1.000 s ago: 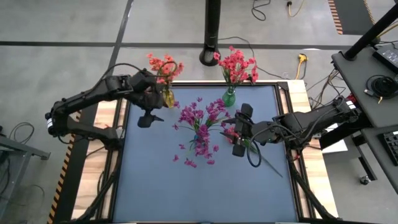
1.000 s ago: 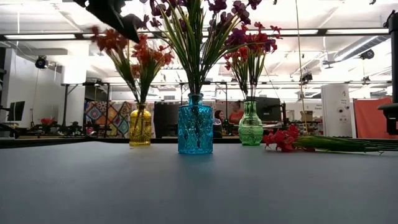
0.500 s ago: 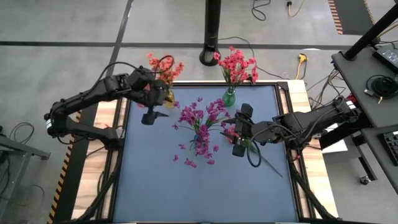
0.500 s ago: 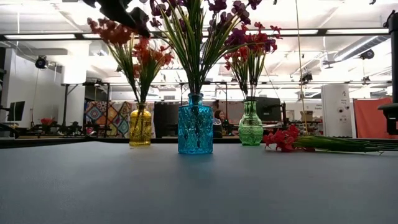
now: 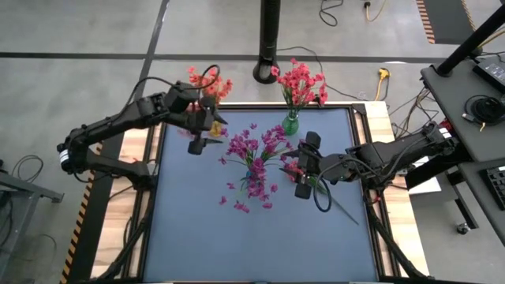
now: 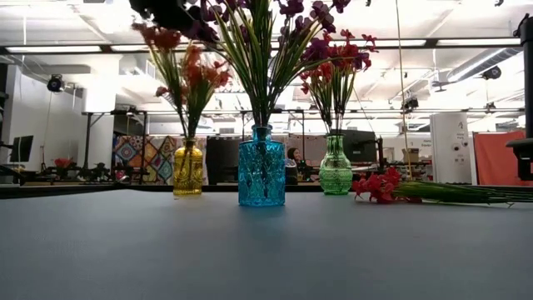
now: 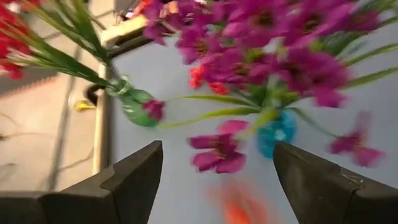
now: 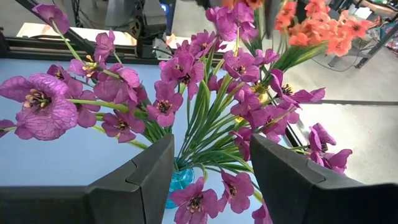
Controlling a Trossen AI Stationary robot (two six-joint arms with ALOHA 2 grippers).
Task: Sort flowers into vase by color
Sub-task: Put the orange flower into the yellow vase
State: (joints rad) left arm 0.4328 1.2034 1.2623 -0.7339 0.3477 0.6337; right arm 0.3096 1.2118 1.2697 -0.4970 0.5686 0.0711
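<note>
Three vases stand on the blue-grey table [image 5: 189, 237]. The yellow vase [image 6: 187, 169] at the back left holds orange flowers [image 5: 207, 83], the green vase [image 6: 336, 167] at the back holds red-pink flowers [image 5: 301, 82], and the blue vase [image 6: 261, 167] in the middle holds purple flowers [image 5: 256, 150].

One more red-pink sprig [image 6: 376, 186] lies flat on the table to the right of the green vase, w/ its green stem [image 6: 454, 192] pointing right.

The left gripper [image 5: 197, 143] hangs above the table just beside the yellow vase, btw. it and the blue vase; its fingers [image 7: 134, 174] are spread and hold nothing.

The right gripper [image 5: 301, 188] is near the lying sprig, right of the blue vase; its fingers [image 8: 140, 180] are apart, nothing btw. them.
</note>
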